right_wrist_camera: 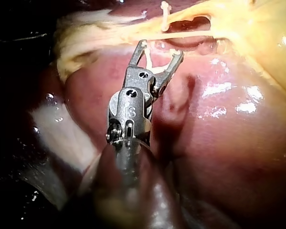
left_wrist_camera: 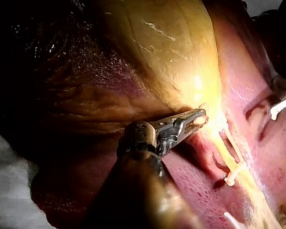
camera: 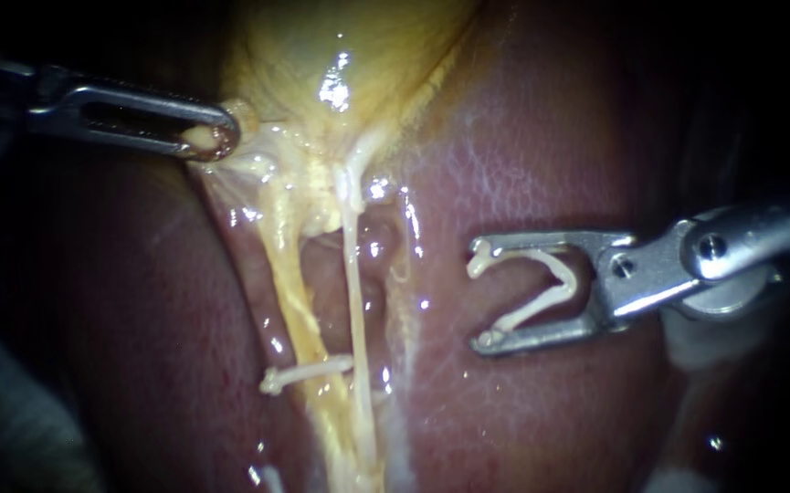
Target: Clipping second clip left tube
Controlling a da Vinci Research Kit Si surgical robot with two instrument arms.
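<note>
Yellow gallbladder (camera: 321, 46): it fills the upper middle of the endoscope view and narrows downward into two strands that run over the red liver (camera: 541, 155).
Left instrument (camera: 210, 139): its jaws are clamped together on a tissue fold (camera: 230, 117) at the gallbladder's lower edge. This hold seems meant to draw the strands taut and spread them.
Left tube (camera: 287, 292): this is the task's thing, the thicker yellow strand running down from near that fold. It lies beside the thin pale right tube (camera: 352, 292), with a dark window of liver showing between them.
Placed clip (camera: 308, 372): white and closed, it sits across the left tube low down. A bare stretch of tube remains above it for a second one.
Right instrument (camera: 477, 294): its jaws stand wide apart, each bearing on one leg of an open clip (camera: 566, 285) cradled between them. It hangs over the liver, well apart from both tubes, with its mouth turned toward them.
Stage: judged as the approach, since the clip is loaded and nothing lies inside it yet.
Next move: the clip probably has to cross to the left tube, straddle it alone near the placed clip, and only then close.
Risk: the right tube lies between the open clip and its target, so a leg could snag it or take in both strands.
</note>
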